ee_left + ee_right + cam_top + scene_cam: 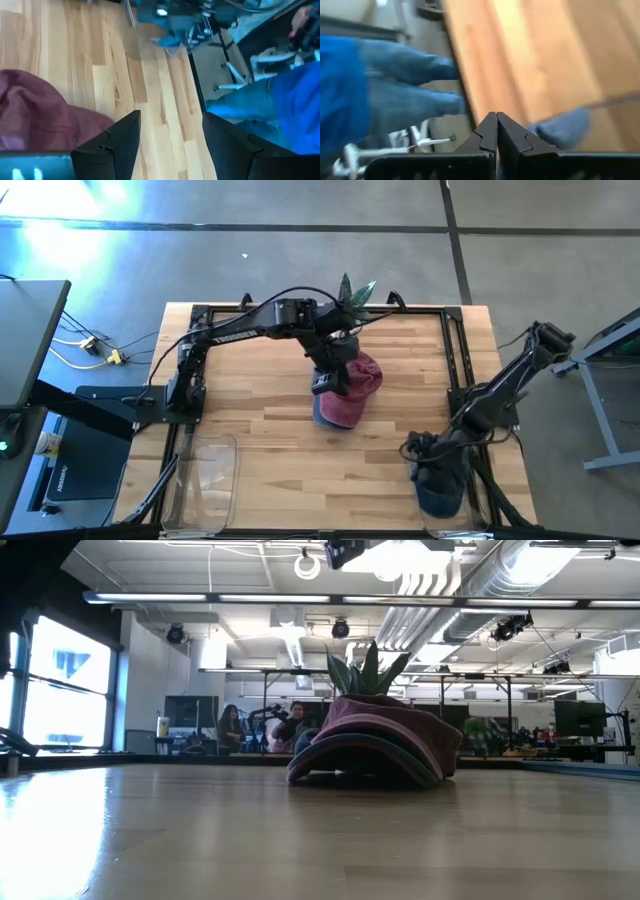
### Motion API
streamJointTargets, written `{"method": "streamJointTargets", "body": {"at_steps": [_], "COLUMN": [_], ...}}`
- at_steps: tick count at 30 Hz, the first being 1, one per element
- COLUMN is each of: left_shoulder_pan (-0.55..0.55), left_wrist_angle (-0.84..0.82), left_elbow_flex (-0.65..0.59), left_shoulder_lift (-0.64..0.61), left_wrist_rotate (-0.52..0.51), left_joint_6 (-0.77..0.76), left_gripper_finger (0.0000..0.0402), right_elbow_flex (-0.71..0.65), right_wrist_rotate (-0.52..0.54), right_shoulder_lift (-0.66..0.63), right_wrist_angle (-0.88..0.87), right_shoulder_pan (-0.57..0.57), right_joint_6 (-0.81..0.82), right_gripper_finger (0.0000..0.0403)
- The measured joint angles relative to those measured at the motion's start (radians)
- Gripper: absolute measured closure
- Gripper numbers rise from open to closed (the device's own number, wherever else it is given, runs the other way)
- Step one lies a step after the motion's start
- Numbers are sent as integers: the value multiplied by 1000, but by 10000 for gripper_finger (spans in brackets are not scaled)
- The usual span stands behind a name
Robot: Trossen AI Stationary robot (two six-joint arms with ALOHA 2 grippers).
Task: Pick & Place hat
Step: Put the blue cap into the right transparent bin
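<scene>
Two arms share the table, but only the left gripper (330,380) hovers at the maroon hat (352,388), fingers (112,145) spread and empty. That hat lies just beside them; the right gripper (496,131) moves pinched closed, well apart.

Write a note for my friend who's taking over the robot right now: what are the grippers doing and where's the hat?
Left gripper: open, over the table's middle, right at the maroon hat, nothing held.
Right gripper: shut, empty, moving at the table's front right corner above a blue-grey hat.
The maroon hat lies on a darker hat on the wooden table, in front of the potted plant.
Done: can't tell.
Left: grasp the maroon hat and place it.
</scene>
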Motion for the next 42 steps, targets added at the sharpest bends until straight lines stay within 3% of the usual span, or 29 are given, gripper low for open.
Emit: {"method": "streamJointTargets", "body": {"at_steps": [8,11,14,19,23,28,30,33,37,42], "left_shoulder_pan": [-42,-43,-42,-42,-42,-42,-42,-42,-42,-42], "left_wrist_angle": [-26,-31,-34,-33,-27,-21,-11,-4,-2,5], "left_elbow_flex": [1,1,1,1,1,2,2,2,2,2], "left_shoulder_lift": [-4,-5,-5,-5,-19,-20,-20,-20,-19,-19], "left_wrist_rotate": [-57,-83,-93,-127,-151,-179,-179,-179,-179,-179], "left_joint_6": [69,84,85,84,84,81,80,73,65,65], "left_gripper_finger": [193,193,193,193,193,193,193,193,193,193], "right_elbow_flex": [0,0,5,120,207,178,144,103,95,95], "right_wrist_rotate": [49,111,103,95,-48,-226,-244,-182,-136,-125], "right_shoulder_lift": [10,9,-21,-98,-147,-157,-153,-161,-184,-192], "right_wrist_angle": [-217,-203,-206,-395,-471,-481,-495,-530,-592,-660], "right_shoulder_pan": [-17,-26,-38,-42,-42,10,26,13,-36,-67], "right_joint_6": [151,150,117,77,0,-86,-132,-137,-187,-328], "right_gripper_finger": [403,403,403,403,403,403,403,401,371,288]}}
